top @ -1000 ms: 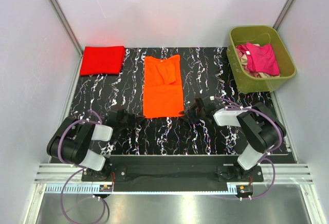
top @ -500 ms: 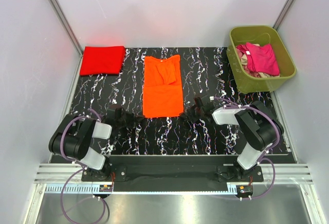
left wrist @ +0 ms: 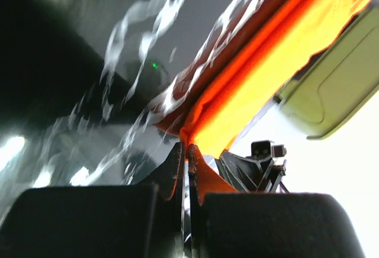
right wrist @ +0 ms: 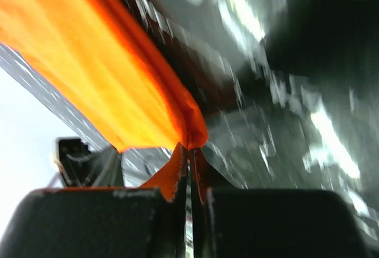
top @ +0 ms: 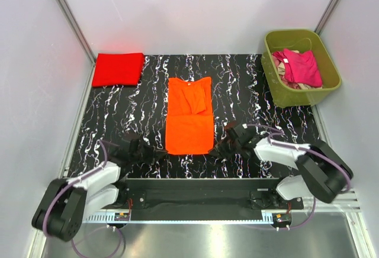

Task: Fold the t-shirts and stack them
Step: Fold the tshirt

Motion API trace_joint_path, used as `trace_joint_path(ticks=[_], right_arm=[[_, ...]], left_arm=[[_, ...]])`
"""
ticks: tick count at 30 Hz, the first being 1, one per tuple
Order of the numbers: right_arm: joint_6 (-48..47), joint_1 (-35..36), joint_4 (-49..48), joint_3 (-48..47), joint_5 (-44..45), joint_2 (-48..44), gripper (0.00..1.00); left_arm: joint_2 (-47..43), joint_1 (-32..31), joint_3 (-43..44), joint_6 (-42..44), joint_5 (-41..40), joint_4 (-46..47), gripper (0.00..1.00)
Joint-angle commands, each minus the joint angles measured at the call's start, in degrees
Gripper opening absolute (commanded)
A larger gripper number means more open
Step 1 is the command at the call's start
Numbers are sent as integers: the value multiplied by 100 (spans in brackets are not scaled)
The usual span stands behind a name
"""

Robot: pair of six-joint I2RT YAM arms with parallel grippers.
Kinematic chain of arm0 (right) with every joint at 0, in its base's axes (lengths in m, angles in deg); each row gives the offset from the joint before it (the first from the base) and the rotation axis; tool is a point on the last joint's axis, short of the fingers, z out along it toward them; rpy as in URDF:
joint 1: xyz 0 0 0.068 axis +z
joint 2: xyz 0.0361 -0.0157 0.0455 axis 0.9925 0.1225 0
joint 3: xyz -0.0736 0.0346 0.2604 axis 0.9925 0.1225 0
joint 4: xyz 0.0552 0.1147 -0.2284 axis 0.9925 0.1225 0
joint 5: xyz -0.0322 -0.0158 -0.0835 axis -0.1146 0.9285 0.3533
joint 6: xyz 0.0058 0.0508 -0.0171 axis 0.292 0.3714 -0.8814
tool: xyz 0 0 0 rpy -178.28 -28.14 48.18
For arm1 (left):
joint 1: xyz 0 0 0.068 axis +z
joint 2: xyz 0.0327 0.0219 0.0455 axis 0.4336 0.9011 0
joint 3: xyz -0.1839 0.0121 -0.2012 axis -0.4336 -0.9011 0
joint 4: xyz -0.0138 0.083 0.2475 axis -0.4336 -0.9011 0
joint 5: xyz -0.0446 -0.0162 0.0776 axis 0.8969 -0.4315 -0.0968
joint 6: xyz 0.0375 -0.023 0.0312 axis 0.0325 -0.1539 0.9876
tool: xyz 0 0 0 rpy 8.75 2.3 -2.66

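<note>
Left hand (top: 159, 152) and right hand (top: 215, 149) each clamped on a near corner of one orange t-shirt (top: 189, 116). One folded red t-shirt (top: 118, 68); one magenta t-shirt (top: 302, 67) in one olive-green tub (top: 299, 97).

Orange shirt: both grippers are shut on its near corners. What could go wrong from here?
1. The left gripper and right gripper each pinch only a corner tip of the orange shirt; it may slip on lifting.
2. The loose flap near the collar could flop open mid-fold.

The table (top: 237, 86) is black veined white, with orange t-shirt (top: 189, 119) and red t-shirt (top: 118, 68).
</note>
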Motion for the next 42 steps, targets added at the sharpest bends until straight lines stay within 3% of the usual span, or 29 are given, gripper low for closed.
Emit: trace_joint_path(ticks=[1, 8, 14, 19, 24, 29, 42], right_arm=[[336, 490, 607, 40, 148, -599, 0], [785, 1115, 1417, 14, 491, -1671, 0], [1057, 1484, 1760, -48, 483, -2129, 0], [988, 1556, 2094, -241, 482, -2489, 0], [813, 1468, 2331, -513, 562, -2701, 0], [-110, 397, 2587, -1128, -35, -2412, 0], [-2114, -1809, 2877, -3228, -1811, -153, 0]], left_arm=[[-682, -261, -4, -96, 81, -956, 0], [-3150, -613, 514, -237, -631, -3153, 0], [-3636, -631, 1076, 124, -534, -4286, 0], [-3866, -640, 1411, 168, -631, -4667, 0], [-3067, -631, 2306, 852, -955, -4667, 0], [-1696, -631, 3667, 1651, -1518, -4536, 0], [1440, -341, 5787, 2576, -1686, -3665, 0]])
